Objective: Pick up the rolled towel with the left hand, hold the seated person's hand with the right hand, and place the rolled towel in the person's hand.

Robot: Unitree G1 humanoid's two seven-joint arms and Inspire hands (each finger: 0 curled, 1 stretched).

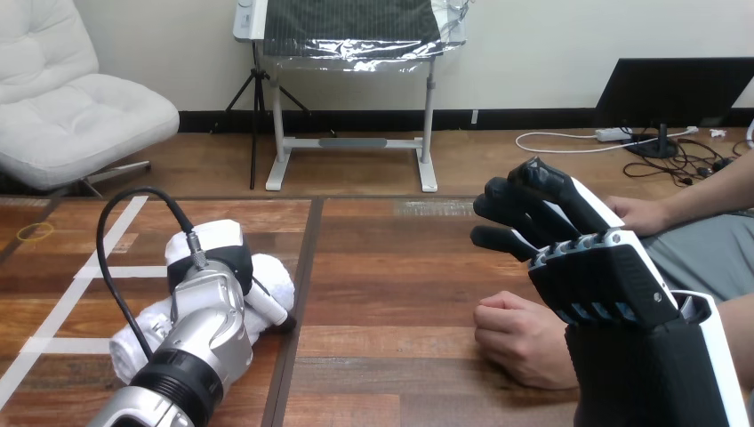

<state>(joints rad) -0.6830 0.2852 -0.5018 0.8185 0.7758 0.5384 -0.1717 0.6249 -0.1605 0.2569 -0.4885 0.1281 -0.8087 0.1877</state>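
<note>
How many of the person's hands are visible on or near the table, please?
2. The near hand rests curled on the table, beside the right robot hand; the far hand lies farther back, partly behind that robot hand.

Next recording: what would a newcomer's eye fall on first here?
First comes the robot's right hand, large and black at the view's right. It is raised well above the person's fist, which rests on the wooden table; the two look apart. At lower left, the left hand sits on top of the white rolled towel, which lies on the table.
</note>
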